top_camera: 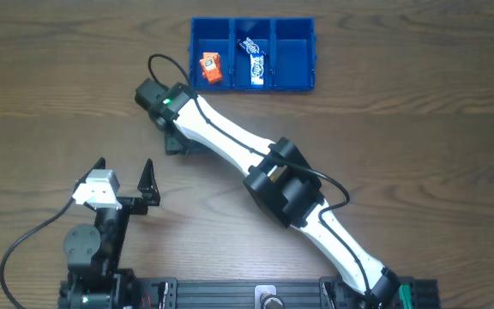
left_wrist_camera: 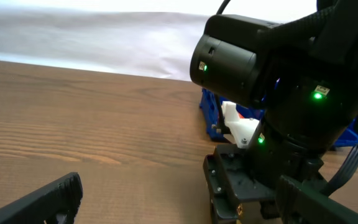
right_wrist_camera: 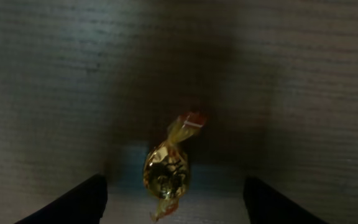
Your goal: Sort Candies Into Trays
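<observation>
A gold-wrapped candy (right_wrist_camera: 166,169) lies on the wooden table between the two fingers of my right gripper (right_wrist_camera: 174,186), which is open and low over it; neither finger touches it. From above, that right gripper (top_camera: 176,142) sits left of and below the blue three-compartment tray (top_camera: 307,51). An orange candy (top_camera: 210,68) lies in the tray's left compartment and a blue-and-white candy (top_camera: 255,60) in the middle one. My left gripper (top_camera: 125,173) is open and holds nothing, near the table's front left.
The right arm (top_camera: 230,142) stretches diagonally across the middle of the table. Its wrist housing (left_wrist_camera: 272,93) stands close in front of the left gripper, with the tray's blue corner (left_wrist_camera: 209,112) behind it. Bare wood spreads to the left and right.
</observation>
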`<state>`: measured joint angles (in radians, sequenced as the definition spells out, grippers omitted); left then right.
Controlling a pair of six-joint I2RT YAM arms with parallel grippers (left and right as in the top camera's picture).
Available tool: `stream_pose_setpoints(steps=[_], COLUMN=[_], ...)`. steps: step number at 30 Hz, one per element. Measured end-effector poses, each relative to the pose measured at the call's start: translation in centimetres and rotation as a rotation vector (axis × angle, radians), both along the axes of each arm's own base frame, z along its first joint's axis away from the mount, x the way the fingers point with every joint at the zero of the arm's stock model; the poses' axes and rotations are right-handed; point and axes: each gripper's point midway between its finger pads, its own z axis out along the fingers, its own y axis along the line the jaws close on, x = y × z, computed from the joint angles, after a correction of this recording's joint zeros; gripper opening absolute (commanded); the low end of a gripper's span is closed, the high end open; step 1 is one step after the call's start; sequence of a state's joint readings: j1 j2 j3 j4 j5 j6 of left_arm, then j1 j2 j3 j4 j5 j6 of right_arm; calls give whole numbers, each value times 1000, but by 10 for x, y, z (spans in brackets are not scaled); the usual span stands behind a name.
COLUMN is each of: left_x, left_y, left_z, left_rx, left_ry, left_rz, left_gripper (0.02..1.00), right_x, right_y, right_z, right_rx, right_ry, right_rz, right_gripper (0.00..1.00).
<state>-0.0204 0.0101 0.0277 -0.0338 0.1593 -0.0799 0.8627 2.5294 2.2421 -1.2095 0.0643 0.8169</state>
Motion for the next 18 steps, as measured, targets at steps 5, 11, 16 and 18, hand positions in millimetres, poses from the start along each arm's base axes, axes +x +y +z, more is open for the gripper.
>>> stream_pose_setpoints(steps=[5,11,16,18], left_x=[0,0,0,0], left_y=[0,0,0,0], left_z=[0,0,0,0], left_rx=[0,0,0,0], left_ry=[0,0,0,0], left_rz=[0,0,0,0], left_gripper=[998,998,998,998], right_x=[3,7,7,7], right_y=[-1,2,2,2], right_z=[0,-1,-6,-6], right_rx=[2,14,11,11], right_ry=[-9,-22,-18,-18], right_rz=[-29,-46,-51,-52], right_gripper=[641,389,299,257])
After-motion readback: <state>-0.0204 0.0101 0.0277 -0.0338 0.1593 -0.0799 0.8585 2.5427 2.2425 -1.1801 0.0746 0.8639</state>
